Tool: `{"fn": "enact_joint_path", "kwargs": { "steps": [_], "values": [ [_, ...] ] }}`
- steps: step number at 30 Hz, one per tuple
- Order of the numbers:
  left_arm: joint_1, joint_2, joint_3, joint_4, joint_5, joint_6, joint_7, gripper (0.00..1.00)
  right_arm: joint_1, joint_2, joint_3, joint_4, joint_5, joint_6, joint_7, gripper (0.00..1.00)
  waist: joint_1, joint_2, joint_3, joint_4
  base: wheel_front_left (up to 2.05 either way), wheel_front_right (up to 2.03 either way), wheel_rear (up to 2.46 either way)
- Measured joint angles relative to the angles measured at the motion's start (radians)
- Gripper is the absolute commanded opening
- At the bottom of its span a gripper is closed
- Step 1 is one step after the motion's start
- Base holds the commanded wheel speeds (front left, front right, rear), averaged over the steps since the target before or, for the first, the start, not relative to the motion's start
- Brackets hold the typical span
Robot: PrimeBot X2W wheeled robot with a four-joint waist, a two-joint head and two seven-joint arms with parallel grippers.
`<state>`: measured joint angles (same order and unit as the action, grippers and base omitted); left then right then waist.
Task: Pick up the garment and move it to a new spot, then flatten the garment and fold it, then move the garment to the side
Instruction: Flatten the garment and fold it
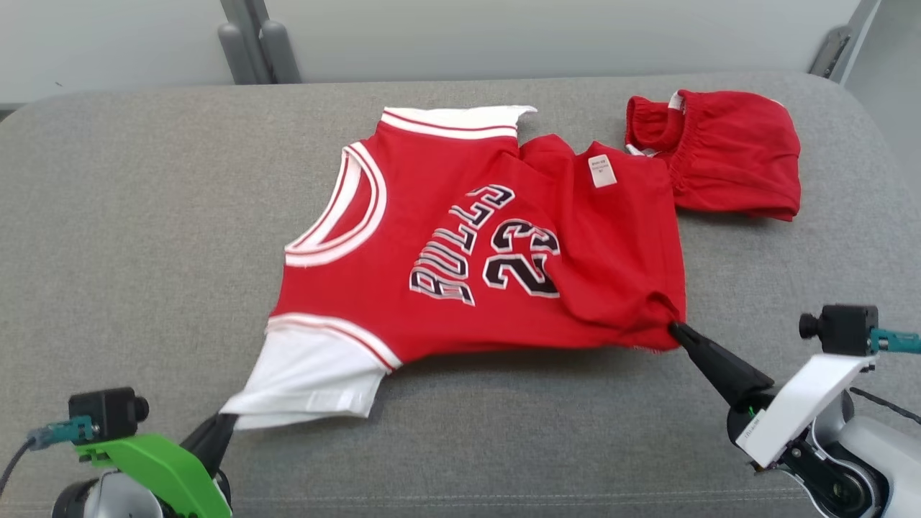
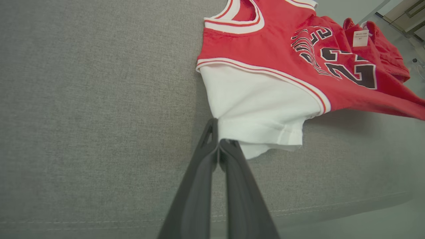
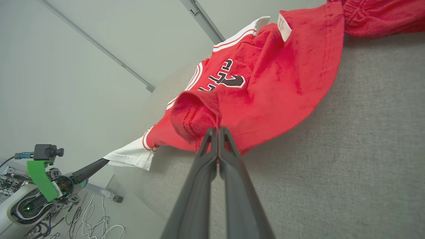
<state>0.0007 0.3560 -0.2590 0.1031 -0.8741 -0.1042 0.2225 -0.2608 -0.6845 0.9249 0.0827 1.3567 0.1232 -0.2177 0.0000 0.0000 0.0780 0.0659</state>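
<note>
Showed red fabric jersey point(image 1: 468, 244), white-sleeved, lettered BULLS 23, on grey fabric cushion point(image 1: 144, 216); long axis crosswise, neckline leftward. Pinched at near sleeve by closed left gripper point(image 1: 227, 419), at hem by closed right gripper point(image 1: 674, 328).

The jersey point(image 1: 432, 216) has a white label point(image 1: 603, 171) with print too small to read; its folded-over hem hides the cloth underneath.

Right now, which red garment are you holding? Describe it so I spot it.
On the grey cushion, look to the middle: the jersey lies there, its white sleeve pinched by the left gripper, its red hem by the right gripper. Unlike the plain red shorts at the far right, it bears white trim and a black 23.
</note>
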Motion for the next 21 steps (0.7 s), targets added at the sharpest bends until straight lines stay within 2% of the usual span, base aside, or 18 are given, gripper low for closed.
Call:
{"fn": "enact_joint_path", "kwargs": {
  "steps": [6,7,8,9,10,11,14,17,21],
  "values": [
    [0.084,0.001,-0.025,-0.017,-0.021,0.003,0.033,0.0,0.025,-0.041,0.046,0.062,-0.027,0.0,0.032,0.0,0.0,0.0,-0.031,0.004,0.0,0.0,0.0],
    [0.093,0.001,-0.031,-0.022,-0.02,0.003,0.032,0.0,0.025,-0.04,0.059,0.067,-0.039,0.0,0.04,0.34,0.0,0.0,-0.03,0.002,0.0,0.0,0.0],
    [0.097,0.0,-0.036,-0.028,-0.02,0.003,0.032,0.0,0.025,-0.038,0.068,0.073,-0.047,0.0,0.043,0.95,0.0,0.0,-0.029,0.001,0.0,0.0,0.0],
    [0.097,-0.002,-0.042,-0.033,-0.02,0.003,0.032,0.29,0.025,-0.034,0.073,0.082,-0.053,0.0,0.043,1.0,0.0,0.0,-0.027,-0.001,0.0,0.0,0.0],
    [0.097,-0.007,-0.046,-0.042,-0.02,0.003,0.032,0.87,0.025,-0.032,0.075,0.092,-0.055,0.0,0.043,1.0,0.0,0.0,-0.025,-0.003,0.0,0.0,0.0],
    [0.097,-0.011,-0.048,-0.051,-0.02,0.003,0.032,1.0,0.025,-0.032,0.077,0.103,-0.055,0.0,0.043,1.0,0.0,0.0,-0.024,-0.004,0.0,0.0,0.0],
    [0.104,-0.011,-0.051,-0.062,-0.02,0.013,0.037,1.0,0.025,-0.048,0.093,0.15,-0.081,0.0,0.061,1.0,0.0,0.0,-0.02,-0.007,0.0,0.0,0.0],
    [0.129,0.018,-0.065,-0.061,0.019,0.029,0.064,1.0,0.027,-0.072,0.117,0.198,-0.115,0.0,0.082,1.0,0.0,0.0,-0.018,-0.01,0.0,0.0,0.0],
    [0.149,0.057,-0.033,-0.079,0.066,0.072,0.052,1.0,0.026,-0.057,0.084,0.215,-0.123,0.0,0.043,1.0,0.0,0.0,-0.015,-0.014,0.0,0.0,0.0]
  ]
}}
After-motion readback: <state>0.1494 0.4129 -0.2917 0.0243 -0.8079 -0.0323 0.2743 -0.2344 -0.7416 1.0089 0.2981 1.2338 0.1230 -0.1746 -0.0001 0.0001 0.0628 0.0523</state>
